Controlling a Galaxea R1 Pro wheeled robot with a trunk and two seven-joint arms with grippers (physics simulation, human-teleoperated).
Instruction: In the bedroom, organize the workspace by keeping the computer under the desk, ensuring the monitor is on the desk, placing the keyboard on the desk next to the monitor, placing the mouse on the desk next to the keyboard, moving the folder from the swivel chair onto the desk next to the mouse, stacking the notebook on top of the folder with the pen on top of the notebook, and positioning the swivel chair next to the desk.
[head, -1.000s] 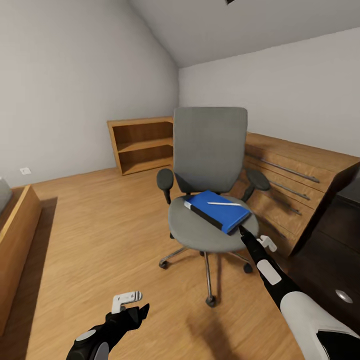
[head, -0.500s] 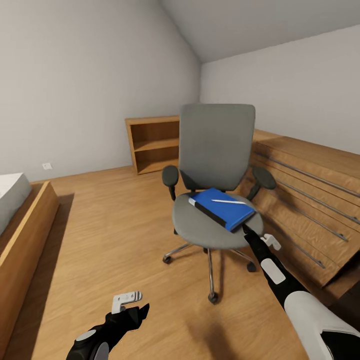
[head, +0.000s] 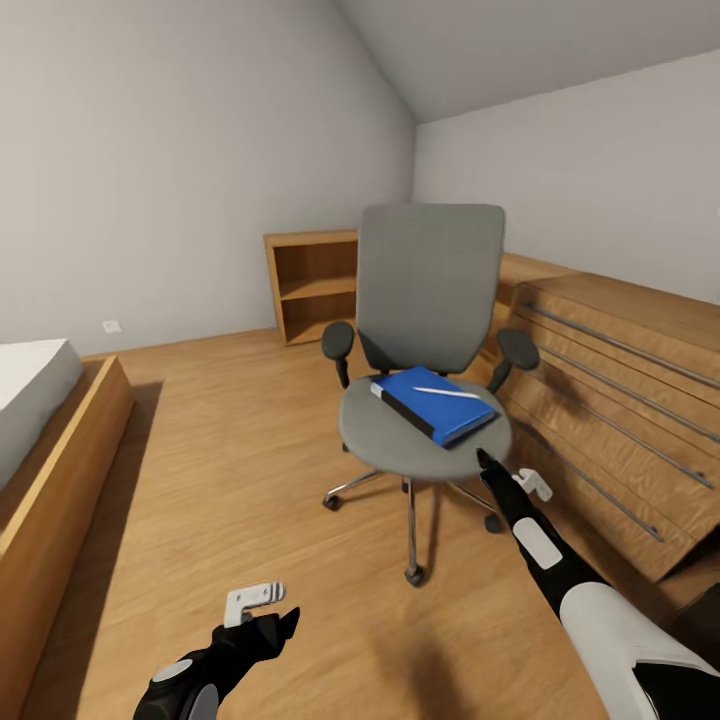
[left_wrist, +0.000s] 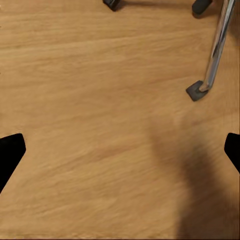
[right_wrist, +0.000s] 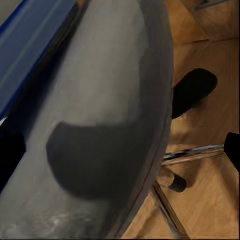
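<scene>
1. Folder (head: 433, 400), bright blue, is lying flat on the grey seat of the swivel chair (head: 425, 300), and we are seeing the thin white pen (head: 446, 392) resting on its top face. A dark layer is showing along its near edge; we cannot tell what that is.
2. We are finding no brand, label or readable writing on any of these.
3. We are holding our right gripper (head: 483, 462) just beside the seat's front rim; its fingertips are sitting far apart in the right wrist view, so the claw is spread and empty.
4. We are keeping our left gripper (head: 270, 628) low over the plank floor (head: 220, 480), likewise spread wide, gripping nothing.
5. We are facing a wooden bookshelf (head: 312, 285) behind the chair, a wooden drawer chest (head: 610, 400) beside it and a bed frame (head: 55, 470) opposite.
</scene>
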